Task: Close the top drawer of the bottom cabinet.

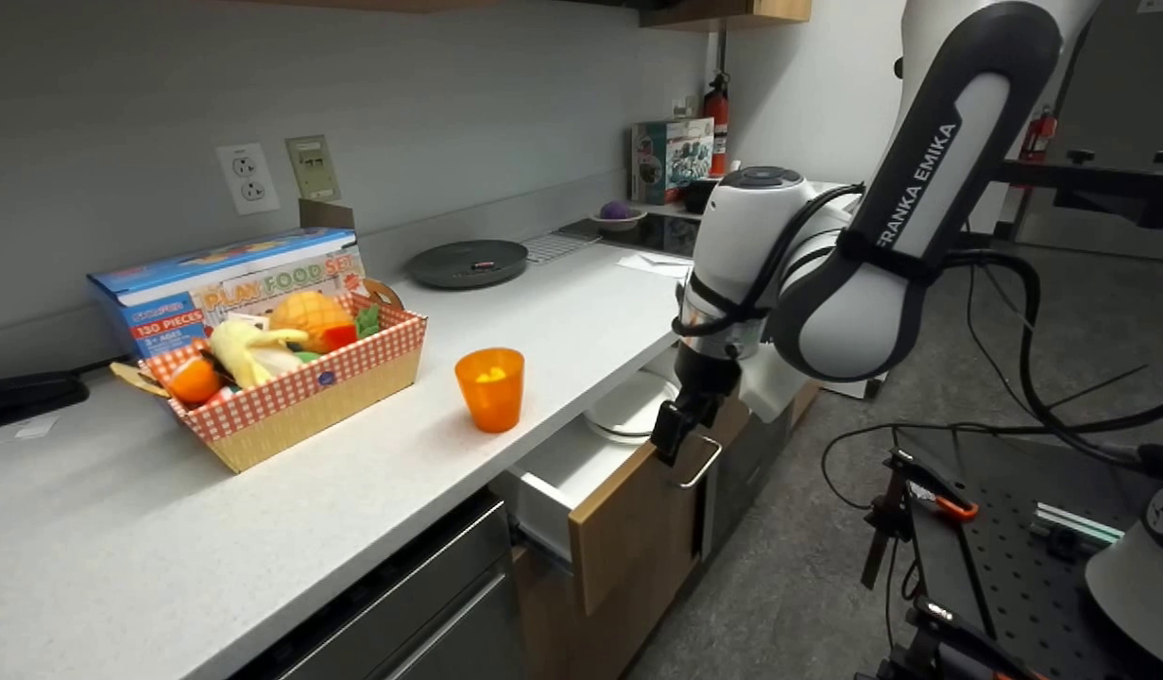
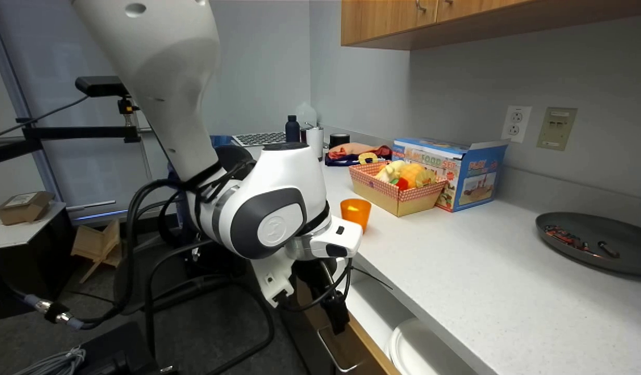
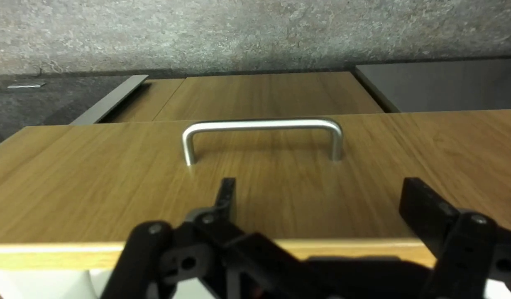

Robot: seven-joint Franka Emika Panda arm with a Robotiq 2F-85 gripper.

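The top drawer is pulled out from under the counter; its tan front panel (image 1: pixel 628 534) stands away from the bottom cabinet (image 1: pixel 551 604). The panel also shows in the wrist view (image 3: pixel 305 199), with its silver bar handle (image 3: pixel 263 124) beyond my fingertips. White plates (image 1: pixel 633 406) lie inside the white drawer box. My gripper (image 3: pixel 320 187) is open and empty, its two fingers apart over the outer side of the panel, close to its top edge. In both exterior views my gripper (image 1: pixel 677 434) (image 2: pixel 337 315) is at the panel's top edge near the handle; I cannot tell whether it touches.
On the white counter (image 1: pixel 373 529) stand an orange cup (image 1: pixel 491 392), a basket of play food (image 1: pixel 307 397), a play food box (image 1: pixel 231 283) and a dark pan (image 1: pixel 468 264). A dark grey-fronted unit (image 1: pixel 430 604) is beside the drawer. Cables hang from my arm.
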